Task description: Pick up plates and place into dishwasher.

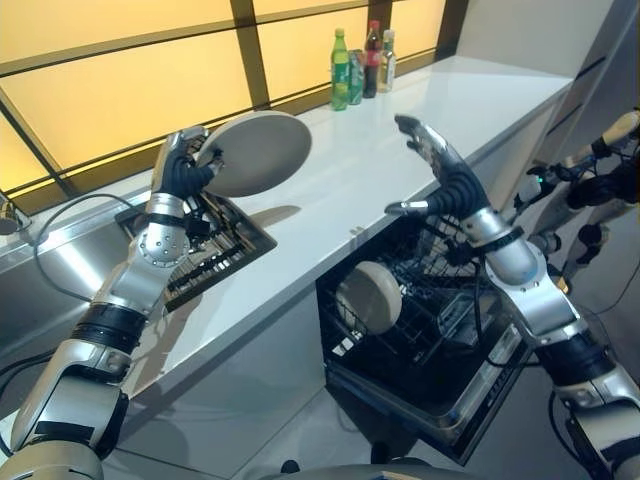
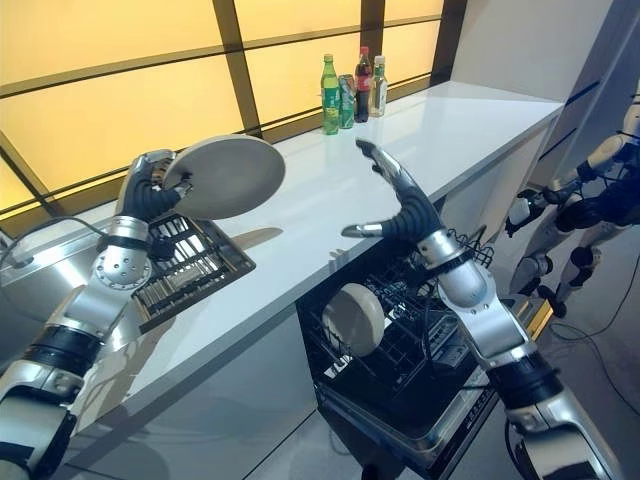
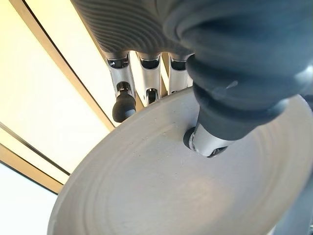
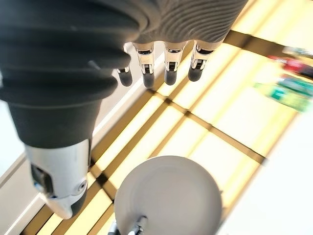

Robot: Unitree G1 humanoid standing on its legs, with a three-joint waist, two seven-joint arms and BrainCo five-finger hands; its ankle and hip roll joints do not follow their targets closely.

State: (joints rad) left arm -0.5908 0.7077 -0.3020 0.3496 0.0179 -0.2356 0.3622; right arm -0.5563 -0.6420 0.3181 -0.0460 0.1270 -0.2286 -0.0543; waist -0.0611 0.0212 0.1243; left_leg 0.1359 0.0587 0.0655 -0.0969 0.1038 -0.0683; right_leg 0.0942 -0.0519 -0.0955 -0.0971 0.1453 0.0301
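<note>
My left hand pinches the rim of a round grey plate, holding it in the air above the counter and the black dish rack. The thumb presses the plate's face and the fingers curl behind its edge. My right hand is open, fingers spread, raised over the counter edge above the dishwasher and facing the plate. The dishwasher's lower rack is pulled out below the counter, with one plate standing on edge in its left side.
Several bottles stand at the back of the white counter by the yellow window panels. A steel sink surface lies left of the dish rack. Another robot stands at the far right.
</note>
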